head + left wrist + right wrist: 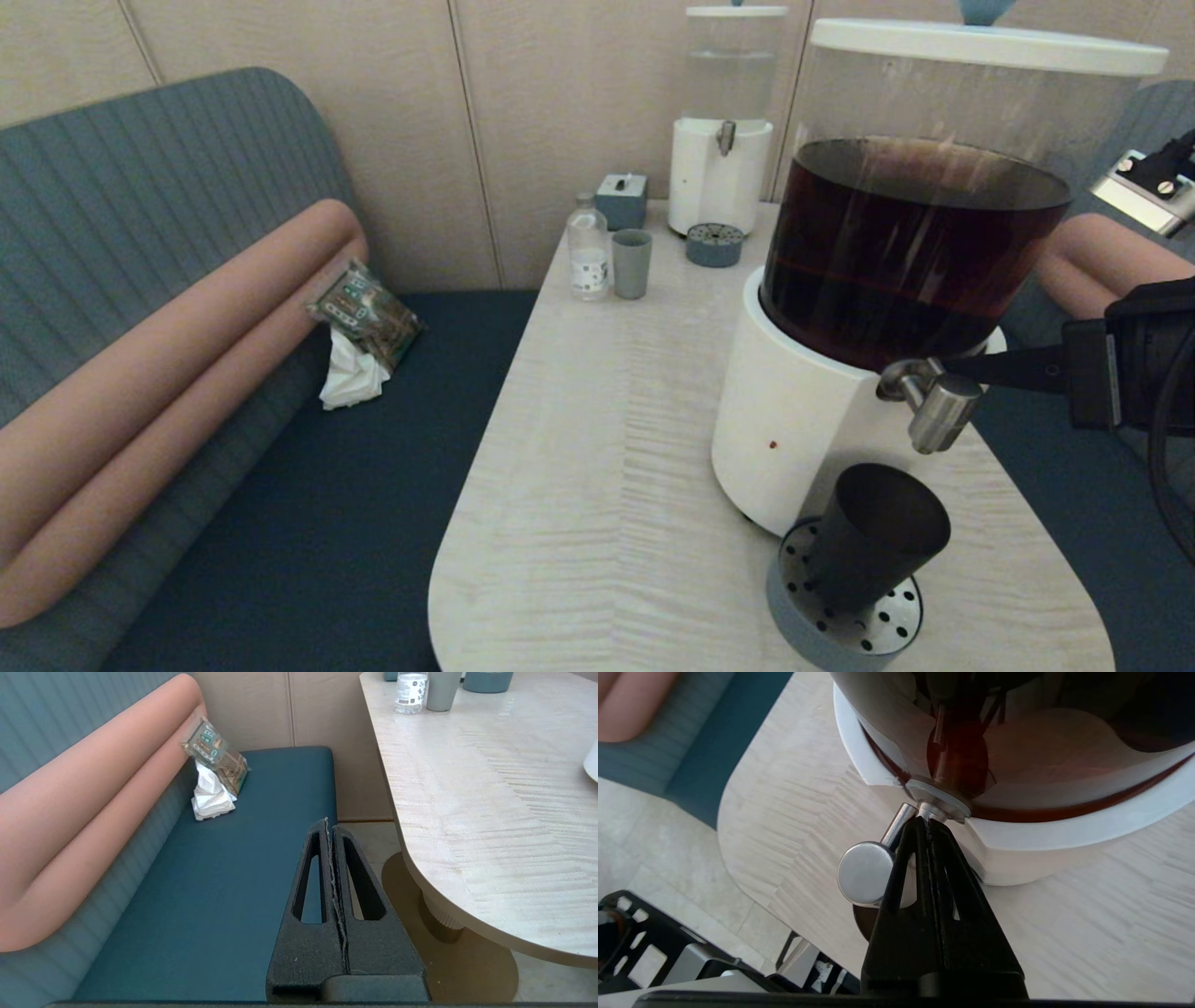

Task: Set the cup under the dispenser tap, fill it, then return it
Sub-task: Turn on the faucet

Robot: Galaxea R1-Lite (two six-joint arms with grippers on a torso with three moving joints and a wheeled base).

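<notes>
Reaching in from the right, my right gripper (928,822) is pressing its fingertips, closed flat together, against the root of the tap (934,399), right where the steel stem meets the white base of the dispenser (794,420). Nothing is sitting between the fingers; they are only touching the stem from its side. Just beside my fingertips the tap's round steel end is jutting out, and past them the tank of dark brown liquid is rising.

Below my gripper, the cup (873,537) is sitting on the perforated drip tray (868,630), under the tap's spout and standing upright. I am not touching it. Its inside is looking dark, and I cannot tell whether any liquid is in it.

Well apart from this hand, across the table (607,448), a clear bottle (588,250) and a grey-green cup (632,263) are standing side by side near a small dispenser (721,168) holding clear liquid.

My left gripper (329,826) is hanging off the table's left side over the blue bench (210,882), fingers pressed together and empty. Ahead of it, a snack packet (216,753) and a crumpled tissue (211,795) are lying against the bench's back cushion.
</notes>
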